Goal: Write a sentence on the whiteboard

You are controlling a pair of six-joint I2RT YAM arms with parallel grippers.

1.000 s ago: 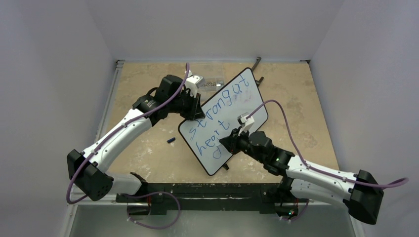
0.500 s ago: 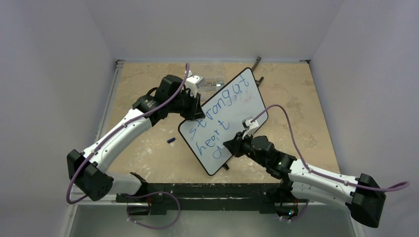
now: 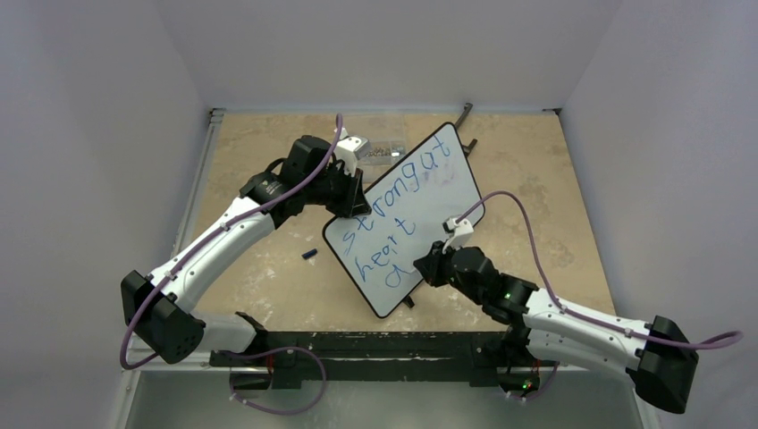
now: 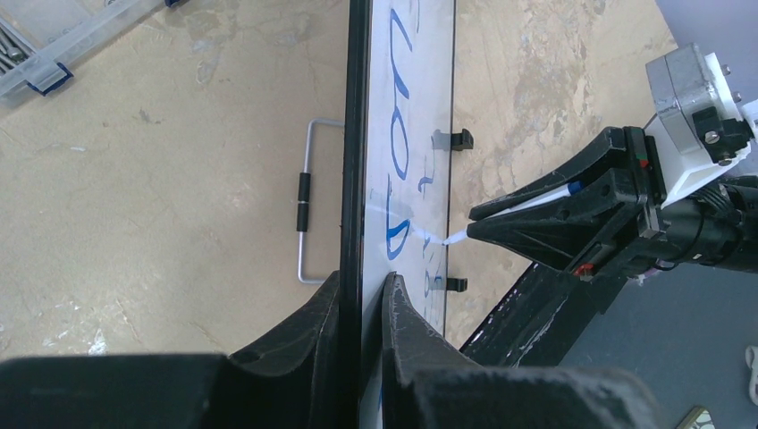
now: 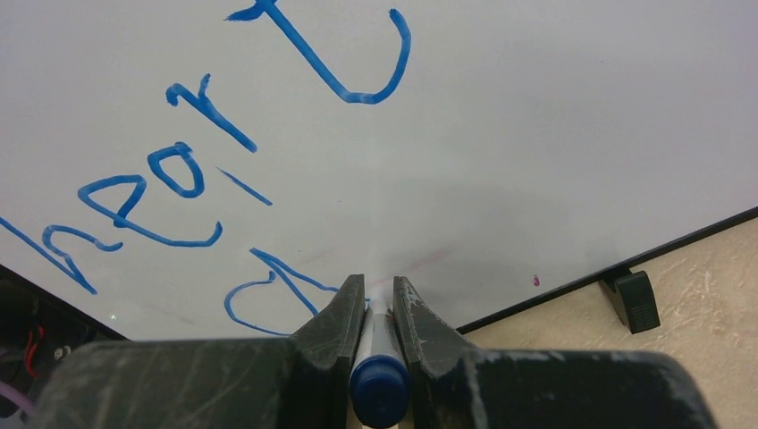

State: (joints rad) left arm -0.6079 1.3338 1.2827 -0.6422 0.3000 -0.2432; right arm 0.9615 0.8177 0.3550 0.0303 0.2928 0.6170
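Observation:
The whiteboard [image 3: 444, 198] lies slantwise mid-table, with a black frame. The sentence [image 3: 386, 234] in blue reads "strong at", then "heart", with a lone "a" below. My left gripper [image 3: 351, 202] is shut on the board's left long edge; in the left wrist view its jaws [image 4: 361, 288] clamp the frame, the board [image 4: 420, 98] seen edge-on. My right gripper [image 3: 422, 266] is shut on a blue marker [image 5: 379, 380]. The marker's tip [image 4: 454, 238] touches the board just right of the "a" [image 5: 268, 290].
A clear parts box [image 3: 380, 148] sits behind the board. A small blue cap [image 3: 309, 255] lies on the table left of the board. A black tool [image 3: 464, 117] lies at the back. A wire stand [image 4: 305, 202] is behind the board, and black clips [image 5: 635, 300] are on its edge.
My right gripper has slid with the marker to the right and nearer along the board's lower part. The left arm and the board have not moved.

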